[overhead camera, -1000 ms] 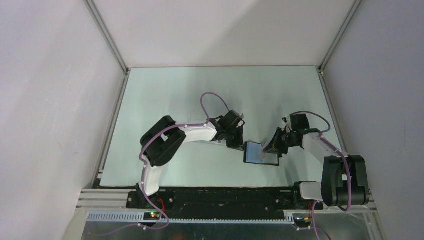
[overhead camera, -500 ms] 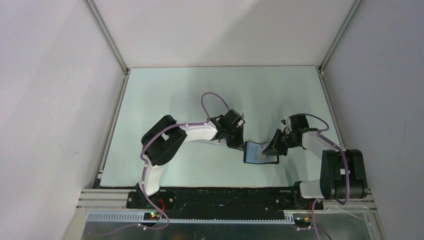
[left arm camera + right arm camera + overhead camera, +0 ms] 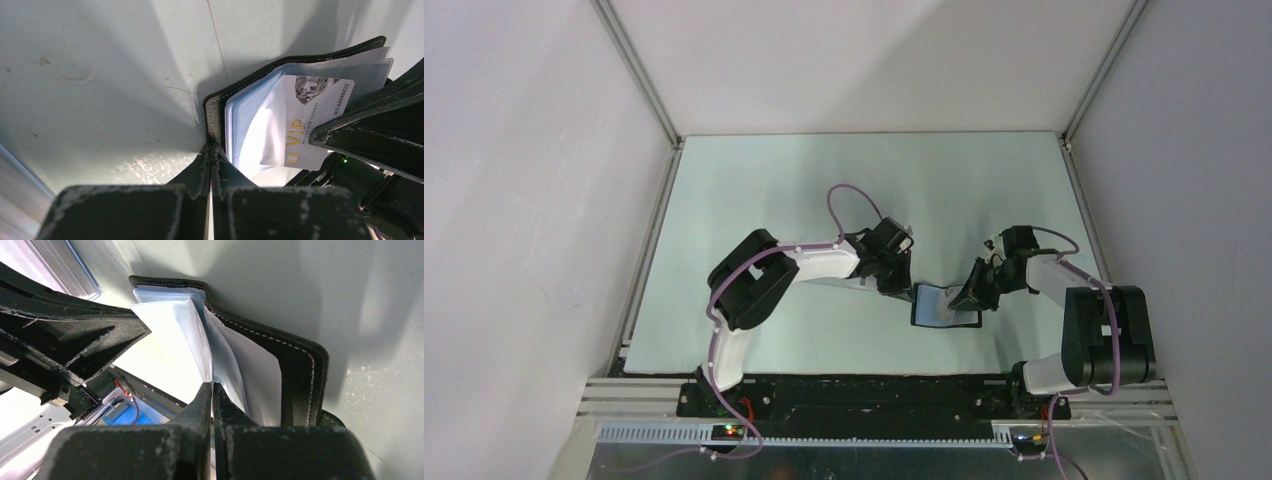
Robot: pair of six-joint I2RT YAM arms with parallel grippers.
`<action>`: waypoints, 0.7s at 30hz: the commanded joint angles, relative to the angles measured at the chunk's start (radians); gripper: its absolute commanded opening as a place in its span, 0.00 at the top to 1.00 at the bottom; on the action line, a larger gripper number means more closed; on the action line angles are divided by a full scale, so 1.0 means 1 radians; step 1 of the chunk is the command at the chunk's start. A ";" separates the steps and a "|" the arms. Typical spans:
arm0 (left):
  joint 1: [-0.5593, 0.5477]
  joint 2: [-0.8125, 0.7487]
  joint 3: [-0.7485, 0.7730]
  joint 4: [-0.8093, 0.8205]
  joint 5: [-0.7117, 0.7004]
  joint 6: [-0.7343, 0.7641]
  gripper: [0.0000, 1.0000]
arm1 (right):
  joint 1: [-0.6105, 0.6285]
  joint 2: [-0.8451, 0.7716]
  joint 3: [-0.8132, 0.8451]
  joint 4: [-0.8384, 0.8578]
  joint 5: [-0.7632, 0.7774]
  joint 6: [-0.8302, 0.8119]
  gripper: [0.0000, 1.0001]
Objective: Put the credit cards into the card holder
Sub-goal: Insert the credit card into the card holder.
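Note:
The black card holder (image 3: 944, 308) stands open on the table between the two grippers, its pale blue-grey pockets (image 3: 252, 125) fanned out. My left gripper (image 3: 211, 150) is shut on the edge of its black cover (image 3: 216, 107). My right gripper (image 3: 212, 388) is shut on the pale pocket leaves, and a white credit card (image 3: 314, 120) printed with a gold "VIP" shows among the pockets. In the right wrist view the black cover (image 3: 300, 370) curves round the white leaves. In the top view my left gripper (image 3: 906, 288) and my right gripper (image 3: 970, 297) flank the holder. No other cards show.
The pale green table (image 3: 824, 190) lies between white walls with metal rails (image 3: 649, 250) along its sides. The arm bases stand on the black strip (image 3: 874, 392) at the near edge.
The right arm's forearm has swung a little toward the back and its wrist has edged closer to the holder. The left arm and the holder have stayed in place.

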State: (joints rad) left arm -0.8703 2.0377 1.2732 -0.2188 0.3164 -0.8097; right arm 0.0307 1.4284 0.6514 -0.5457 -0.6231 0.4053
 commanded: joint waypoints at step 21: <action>0.012 0.091 0.011 -0.071 -0.104 0.072 1.00 | 0.031 -0.051 0.014 -0.078 0.043 0.005 1.00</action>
State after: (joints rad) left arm -0.8654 2.0548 1.3003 -0.2291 0.3180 -0.8017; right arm 0.0505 1.3735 0.6544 -0.6033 -0.5564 0.4286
